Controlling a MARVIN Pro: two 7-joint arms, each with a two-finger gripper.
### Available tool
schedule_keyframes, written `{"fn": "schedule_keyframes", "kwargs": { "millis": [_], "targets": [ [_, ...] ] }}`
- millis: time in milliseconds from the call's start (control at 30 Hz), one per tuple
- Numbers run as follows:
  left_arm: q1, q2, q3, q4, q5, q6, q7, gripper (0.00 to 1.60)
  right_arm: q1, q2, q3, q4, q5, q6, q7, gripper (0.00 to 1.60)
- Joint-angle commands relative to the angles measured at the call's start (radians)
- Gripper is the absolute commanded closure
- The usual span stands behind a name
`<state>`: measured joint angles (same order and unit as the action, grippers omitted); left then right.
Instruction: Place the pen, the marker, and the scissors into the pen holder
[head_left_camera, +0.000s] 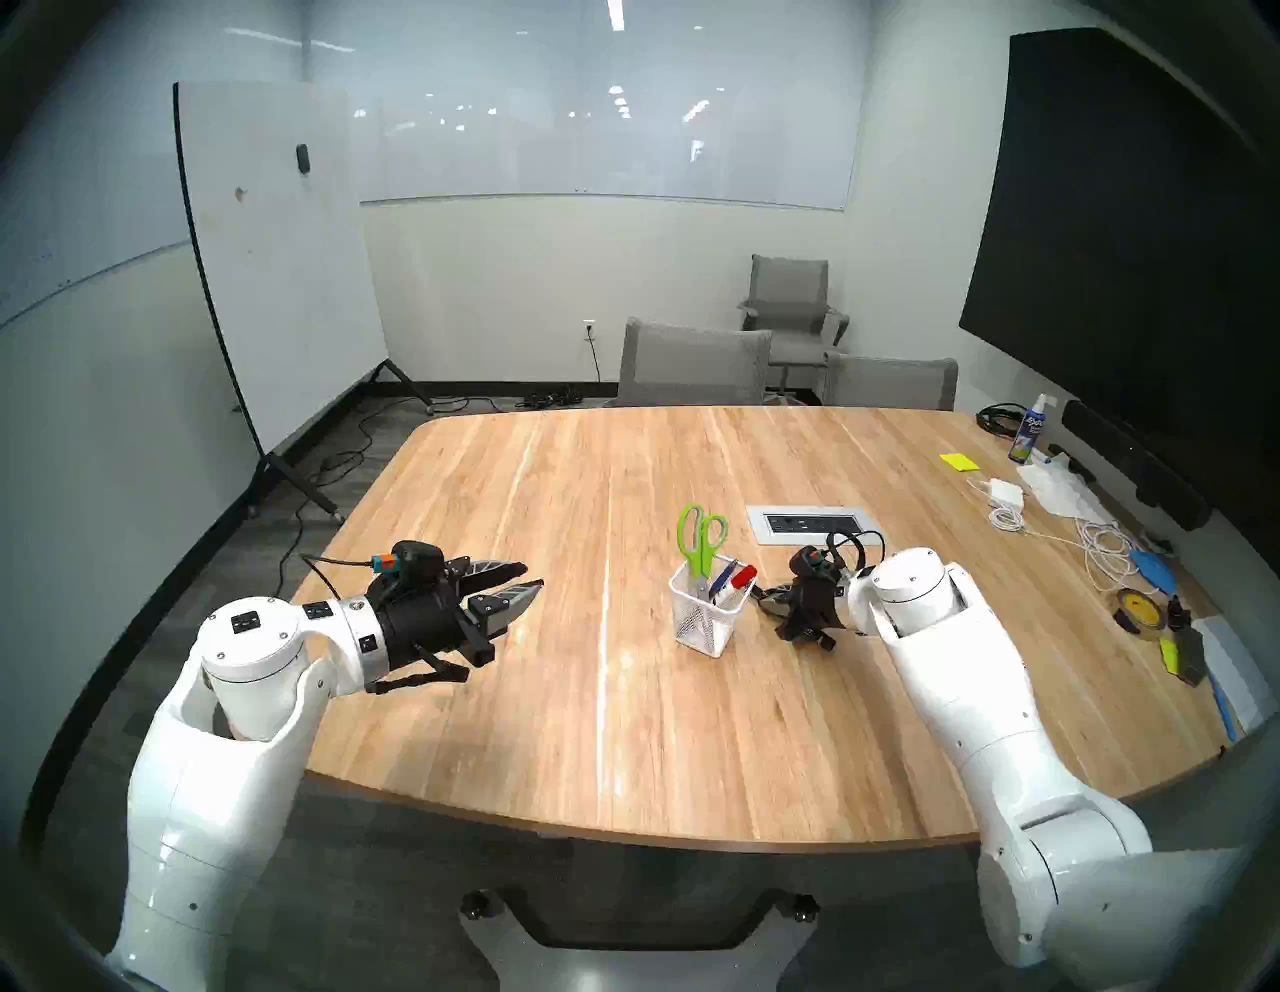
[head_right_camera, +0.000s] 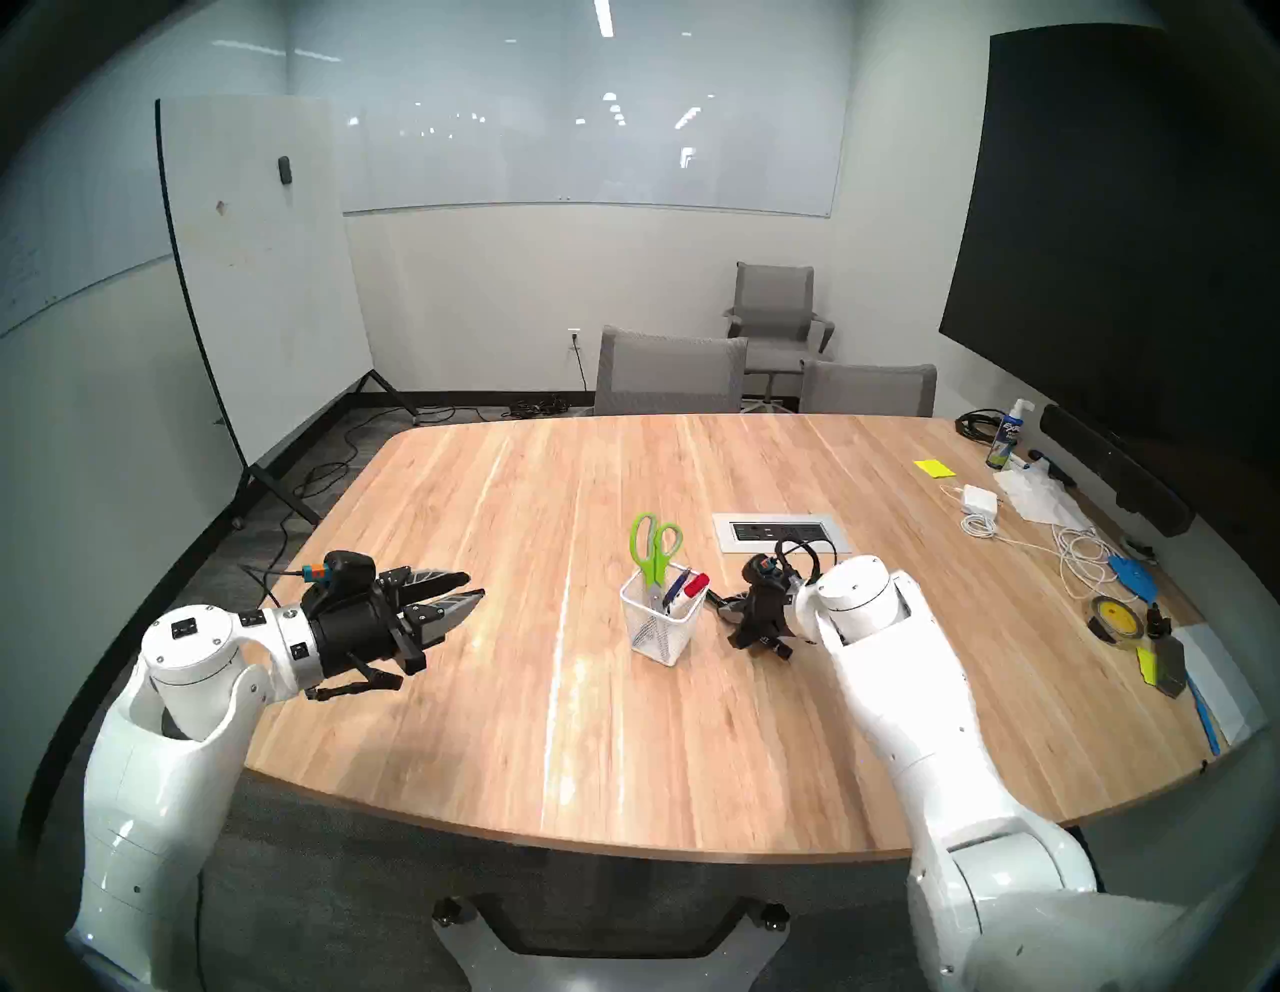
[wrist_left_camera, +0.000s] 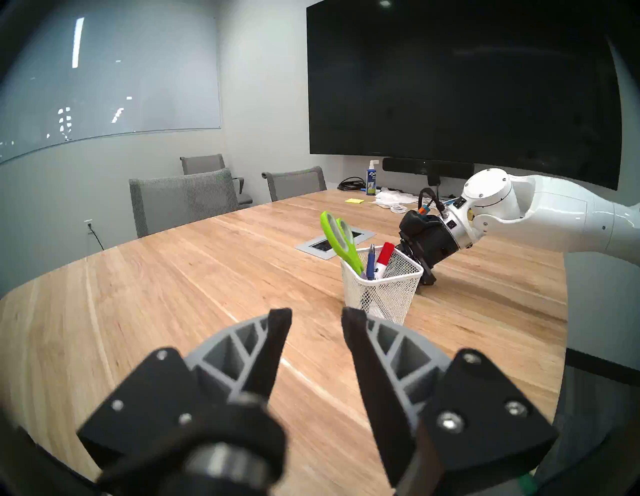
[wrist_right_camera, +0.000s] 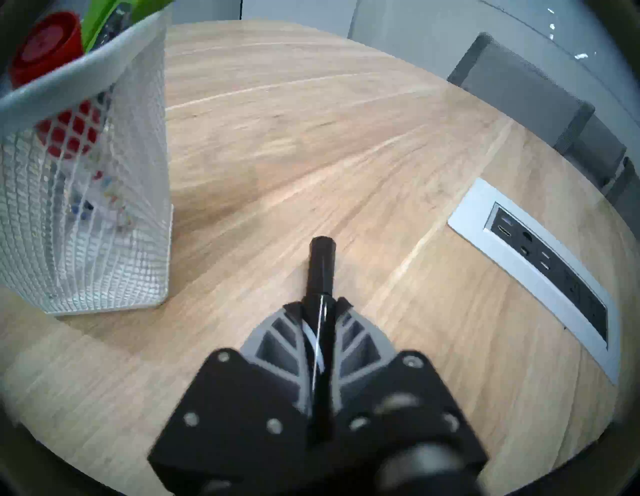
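Starting at the left, what is that arm doing? asks the first observer.

The second answers: The left gripper (head_left_camera: 532, 577) hangs over the table (head_left_camera: 554, 727) with its jaws parted and nothing between them, well apart from the pen holder (head_left_camera: 699, 623).

And the holder itself?

The scissors (head_left_camera: 701, 547) stand in it blades down with the green loops up. The pen (head_left_camera: 722, 575) and a red-capped marker (head_left_camera: 742, 576) lean beside them.

So what is left?

The black marker (wrist_right_camera: 322, 263), low over the wood just right of the holder. The right gripper (wrist_right_camera: 320, 304) is clamped on its barrel, which runs along the fingers with one end poking out past the tips.

How will it handle?

It looks light, stiff and glossy, so it could slide lengthwise. A grip across the mid-barrel would be safer. The mesh cup is probably light too and easy to nudge or tip.
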<state>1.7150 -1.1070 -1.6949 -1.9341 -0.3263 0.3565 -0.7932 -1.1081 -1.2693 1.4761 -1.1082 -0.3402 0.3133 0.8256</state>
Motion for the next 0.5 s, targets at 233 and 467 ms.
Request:
{"fn": "schedule_keyframes", "kwargs": {
  "millis": [233,467],
  "targets": [
    [-0.003,0.002,-0.003,-0.017,0.000,-0.001,-0.002,0.67,-0.013,0.014,0.094,-0.076,0.070,-0.026,0.012,1.60],
    [-0.004,0.002,-0.003,-0.017,0.000,-0.002,-0.002,0.67,-0.023,0.008,0.145,-0.135,0.112,-0.024,0.031,1.60]
  ]
}}
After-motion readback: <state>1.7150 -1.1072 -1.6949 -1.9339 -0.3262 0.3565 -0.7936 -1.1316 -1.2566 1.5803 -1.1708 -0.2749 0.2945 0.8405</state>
